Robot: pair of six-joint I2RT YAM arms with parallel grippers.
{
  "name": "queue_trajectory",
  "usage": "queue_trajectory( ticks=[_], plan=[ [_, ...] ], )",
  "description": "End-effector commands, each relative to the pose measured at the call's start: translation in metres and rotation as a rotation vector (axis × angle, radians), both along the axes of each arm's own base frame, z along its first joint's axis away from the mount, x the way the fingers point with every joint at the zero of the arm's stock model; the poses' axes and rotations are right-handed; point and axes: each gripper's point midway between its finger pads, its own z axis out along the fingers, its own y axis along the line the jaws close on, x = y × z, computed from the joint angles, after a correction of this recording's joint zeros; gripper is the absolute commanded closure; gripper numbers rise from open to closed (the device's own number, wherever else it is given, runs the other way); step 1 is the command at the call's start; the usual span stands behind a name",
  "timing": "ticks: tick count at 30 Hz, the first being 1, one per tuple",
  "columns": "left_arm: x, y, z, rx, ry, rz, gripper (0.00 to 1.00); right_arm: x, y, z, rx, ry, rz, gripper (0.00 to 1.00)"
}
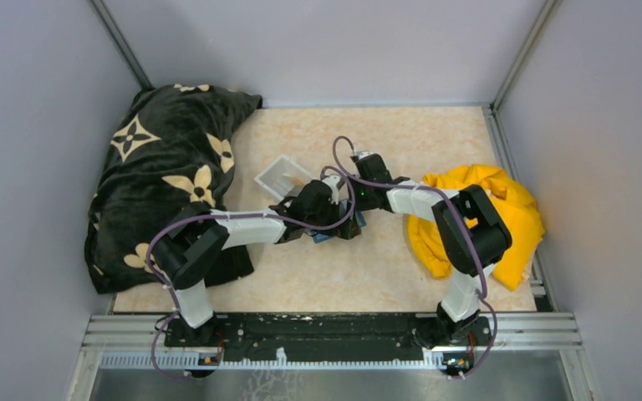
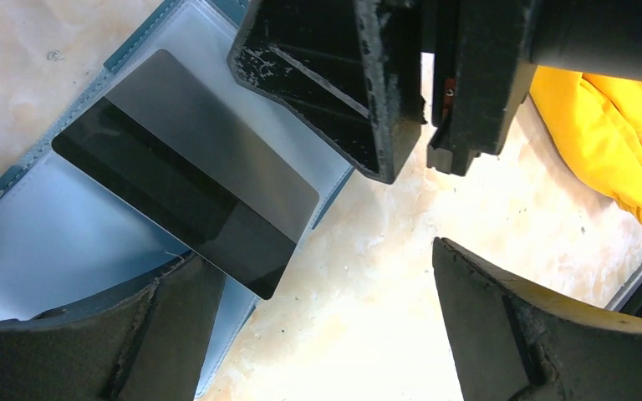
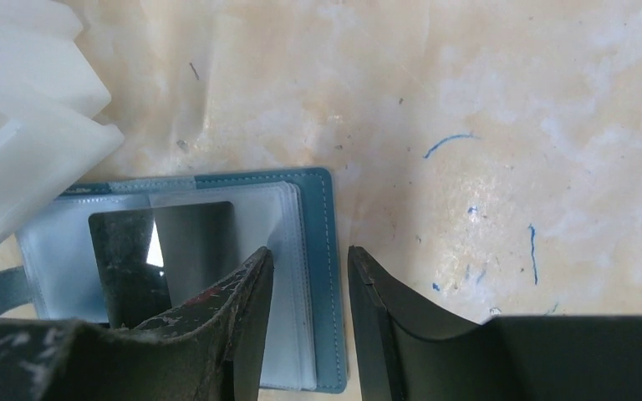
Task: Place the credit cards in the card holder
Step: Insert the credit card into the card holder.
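Soft, even light from above fills the overhead view. The table (image 1: 368, 276) looks pale and a little washed out, with only faint shadows. The dark blanket (image 1: 167, 167) at its left edge loses detail in its folds. In the left wrist view the grey card (image 2: 192, 200) has a glossy sheen crossed by a dark reflected band. In the right wrist view the white tray (image 3: 25, 159) is nearly blown out, and glare whitens the bare table further right.
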Motion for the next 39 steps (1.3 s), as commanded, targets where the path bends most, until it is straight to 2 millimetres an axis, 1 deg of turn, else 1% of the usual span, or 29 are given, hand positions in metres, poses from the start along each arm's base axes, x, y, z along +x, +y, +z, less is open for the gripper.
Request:
queue_trajectory(
  ticks=[1, 9, 16, 21, 27, 31, 32, 35, 39],
  plan=[
    [-0.044, 0.048, -0.066, 0.209, 0.187, -0.031, 0.0, -0.027, -0.02, -0.042, -0.147, 0.127, 0.003, 0.61],
    [-0.049, 0.068, -0.064, 0.262, 0.193, 0.028, 0.0, -0.033, -0.022, -0.055, -0.165, 0.16, -0.002, 0.61],
    [-0.054, 0.083, -0.063, 0.301, 0.209, 0.087, 0.0, -0.037, -0.021, -0.059, -0.163, 0.17, 0.001, 0.61],
    [-0.052, 0.083, -0.061, 0.297, 0.204, 0.093, 0.0, -0.039, -0.018, -0.061, -0.152, 0.173, 0.011, 0.61],
    [-0.049, 0.075, -0.056, 0.269, 0.201, 0.098, 0.0, -0.045, -0.017, -0.064, -0.158, 0.182, 0.024, 0.62],
    [-0.051, 0.067, -0.051, 0.217, 0.213, 0.097, 0.0, -0.048, -0.02, -0.067, -0.166, 0.186, 0.023, 0.62],
    [-0.051, 0.064, -0.049, 0.191, 0.212, 0.095, 0.0, -0.048, -0.02, -0.065, -0.16, 0.177, 0.02, 0.62],
    [-0.053, 0.057, -0.044, 0.135, 0.209, 0.081, 0.0, -0.046, -0.012, -0.045, -0.086, 0.135, 0.018, 0.62],
    [-0.056, 0.052, -0.044, 0.105, 0.219, 0.063, 0.0, -0.044, -0.004, -0.024, -0.023, 0.113, 0.031, 0.62]
  ],
)
